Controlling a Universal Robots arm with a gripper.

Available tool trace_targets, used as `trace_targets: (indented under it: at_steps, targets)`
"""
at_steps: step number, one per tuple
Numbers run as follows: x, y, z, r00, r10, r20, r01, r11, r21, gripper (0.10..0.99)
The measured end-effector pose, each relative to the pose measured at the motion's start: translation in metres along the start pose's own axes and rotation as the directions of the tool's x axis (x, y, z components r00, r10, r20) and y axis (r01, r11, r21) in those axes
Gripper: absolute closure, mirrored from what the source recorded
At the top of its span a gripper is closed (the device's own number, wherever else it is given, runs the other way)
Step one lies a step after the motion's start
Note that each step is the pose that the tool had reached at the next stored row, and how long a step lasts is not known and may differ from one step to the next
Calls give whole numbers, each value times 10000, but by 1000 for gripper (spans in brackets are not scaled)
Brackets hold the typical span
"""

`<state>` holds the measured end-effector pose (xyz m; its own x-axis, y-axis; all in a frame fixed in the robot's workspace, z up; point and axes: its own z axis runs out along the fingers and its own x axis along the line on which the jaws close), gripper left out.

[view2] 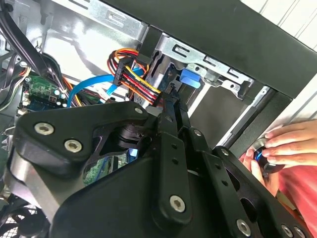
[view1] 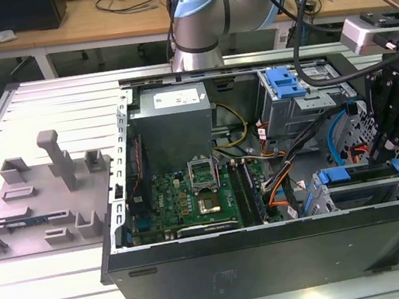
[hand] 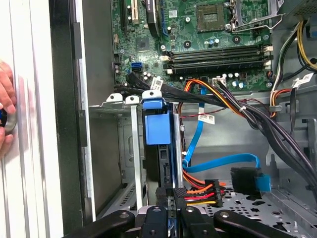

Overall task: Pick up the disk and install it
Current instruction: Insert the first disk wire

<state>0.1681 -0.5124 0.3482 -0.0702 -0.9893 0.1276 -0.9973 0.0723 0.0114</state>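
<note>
**Figure. Disk installation, late stage.** The tool (hand: pixel 173 194) stands at the open end of the drive cage (hand: pixel 133 148). Its two fingers are drawn close together and, as far as the first wrist view shows, are clamped on the thin near edge of the disk (hand: pixel 159 153). The disk stands on edge inside one slot of the cage. Its blue bracket (hand: pixel 157 124) is at the far end, just beside the cage's top rail.

In the exterior view the tool (view1: pixel 391 146) hangs over the end of the cage nearest that view's right. The disk (view1: pixel 359 174) lies along the cage, low in the computer case (view1: pixel 274 258).

A blue data cable (hand: pixel 223 159) and a bundle of coloured power wires (hand: pixel 200 191) lie just beside the cage. Their connectors appear not to be attached to the disk. Farther out are the motherboard (view1: pixel 191 195), the power supply box (view1: pixel 173 120) and a second grey cage with a blue tab (view1: pixel 283 82). A person's hands hold a small round object at the worktop's edge, outside the case wall.

*Progress (judged):* The pick-up is done and the disk is in its bay. The frames do not show whether it is pushed fully home. The grip is not yet released.
</note>
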Motion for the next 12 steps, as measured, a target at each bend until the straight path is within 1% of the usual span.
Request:
trace_targets:
  at_steps: [12]
  targets:
    - [-5, 0, 39, 10000, 0, 1, 0, 10000, 0, 922]
